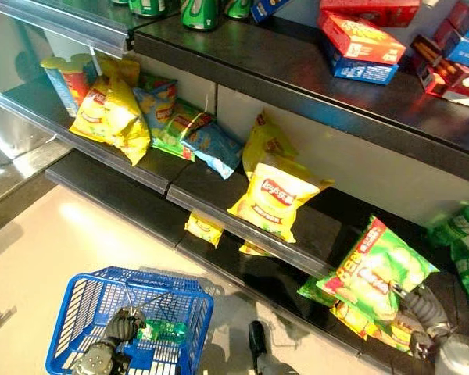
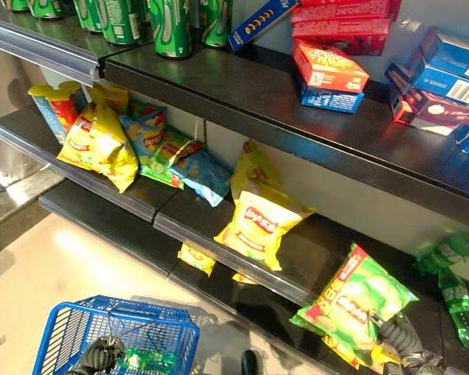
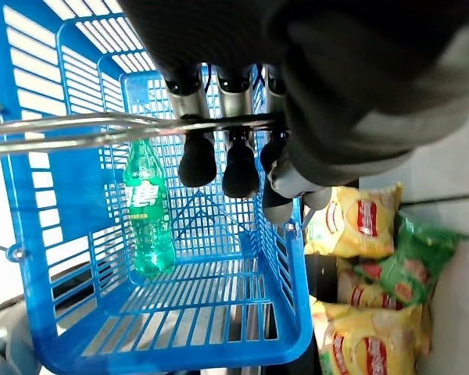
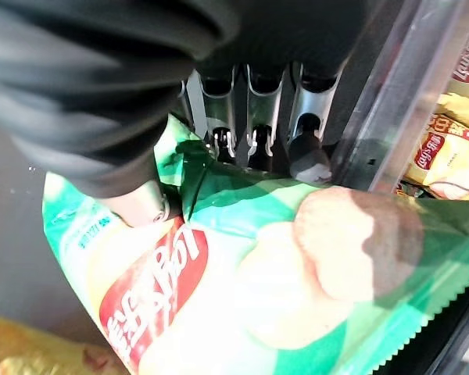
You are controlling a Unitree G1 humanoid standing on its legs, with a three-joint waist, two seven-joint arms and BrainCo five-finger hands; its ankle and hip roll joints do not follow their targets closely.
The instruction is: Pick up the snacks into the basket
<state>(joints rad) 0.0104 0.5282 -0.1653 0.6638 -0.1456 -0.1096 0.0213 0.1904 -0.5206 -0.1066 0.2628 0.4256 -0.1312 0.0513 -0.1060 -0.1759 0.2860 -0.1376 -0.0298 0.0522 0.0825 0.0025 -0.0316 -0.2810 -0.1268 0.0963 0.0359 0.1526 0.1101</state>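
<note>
At lower right, the right robot hand pinches the green crinkly chip bag, held diagonally at the middle shelf. The blue plastic basket, handle clenched by the left robot hand, waits at lower left.

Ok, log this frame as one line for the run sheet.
right hand: fingers pinching green chip bag at middle shelf | left hand: curled on blue basket handle | basket holds green bottle
</note>
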